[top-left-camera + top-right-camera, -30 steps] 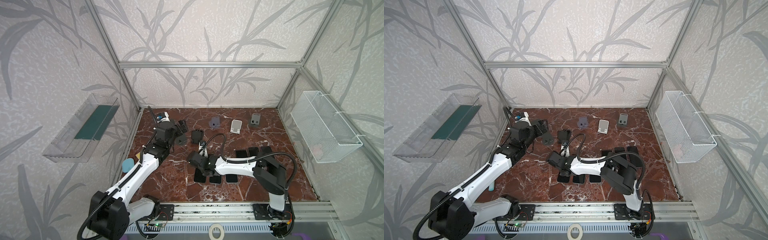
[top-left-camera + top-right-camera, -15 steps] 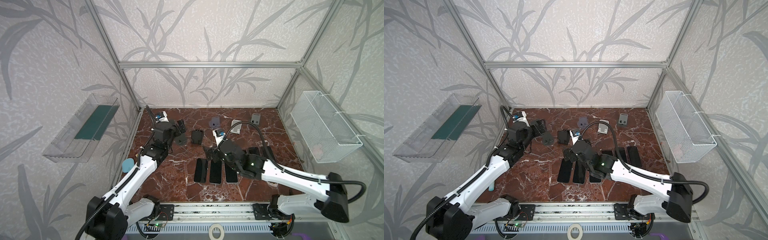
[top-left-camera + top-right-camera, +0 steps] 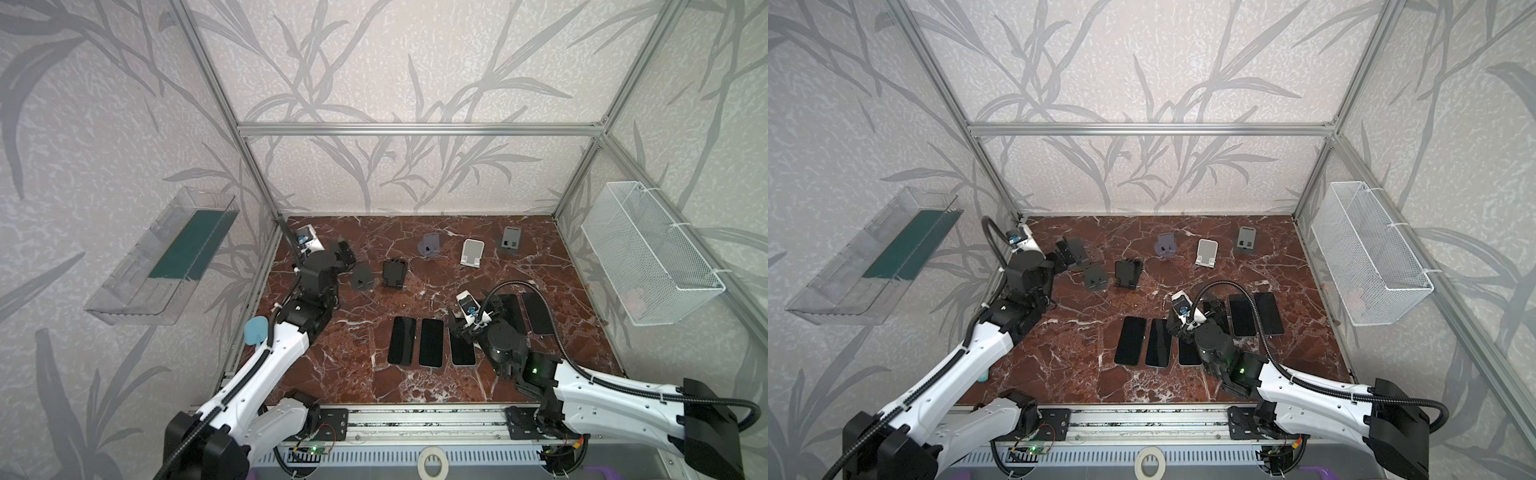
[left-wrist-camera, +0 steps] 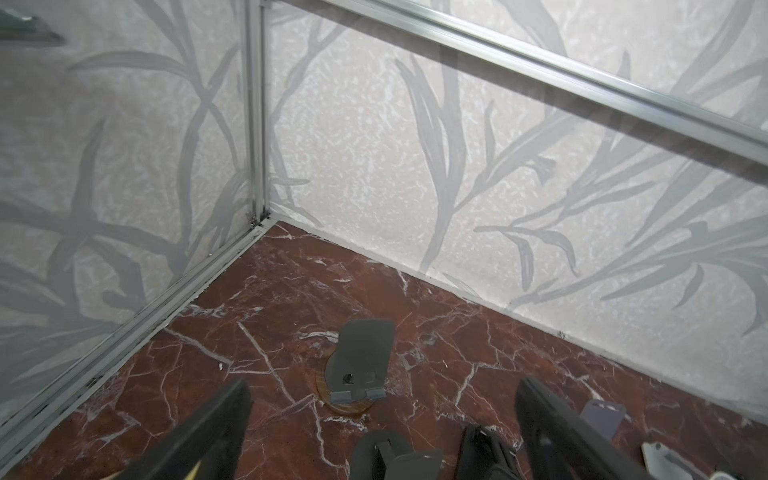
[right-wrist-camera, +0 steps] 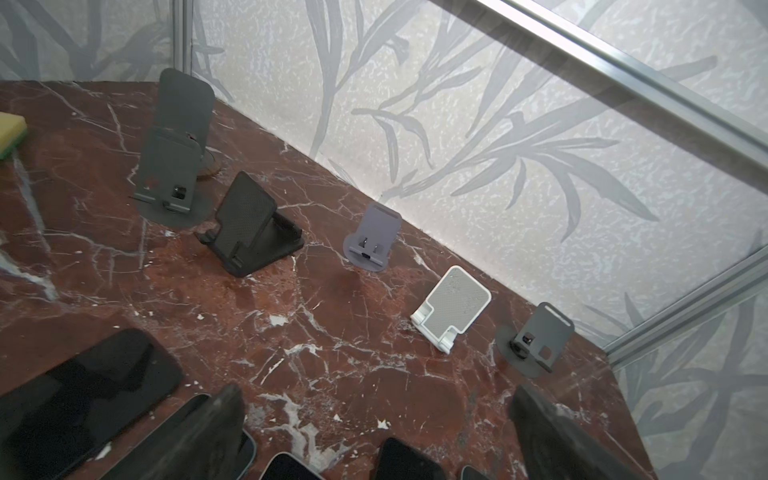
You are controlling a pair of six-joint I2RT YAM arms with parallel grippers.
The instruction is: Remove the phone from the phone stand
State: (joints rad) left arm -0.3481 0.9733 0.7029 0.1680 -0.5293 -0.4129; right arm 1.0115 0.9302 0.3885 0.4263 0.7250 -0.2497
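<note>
Several dark phones lie flat on the marble: a row of three (image 3: pixel 431 343) (image 3: pixel 1158 343) at front centre and more (image 3: pixel 538 313) (image 3: pixel 1268 313) to the right. Every phone stand I see is bare: wood-based grey (image 4: pixel 360 361), dark grey (image 3: pixel 360 279), black (image 3: pixel 393 272) (image 5: pixel 245 220), lavender (image 3: pixel 430 245) (image 5: pixel 374 235), white (image 3: pixel 471 251) (image 5: pixel 453 307), grey (image 3: pixel 510 240) (image 5: pixel 538 336). My left gripper (image 3: pixel 345 255) (image 3: pixel 1061 255) (image 4: pixel 383 386) is open and empty by the far-left stands. My right gripper (image 3: pixel 478 318) (image 3: pixel 1194 318) (image 5: pixel 380 399) hangs open over the flat phones, holding nothing.
A white wire basket (image 3: pixel 648 257) hangs on the right wall and a clear bin (image 3: pixel 174 249) with a green insert on the left wall. A yellow-green sponge (image 5: pixel 10 133) lies at the table's left side. An aluminium rail (image 3: pixel 415 419) runs along the front edge.
My right gripper has left the front row of phones, opened wide and swung right as its arm drew back. The left arm has barely moved.
</note>
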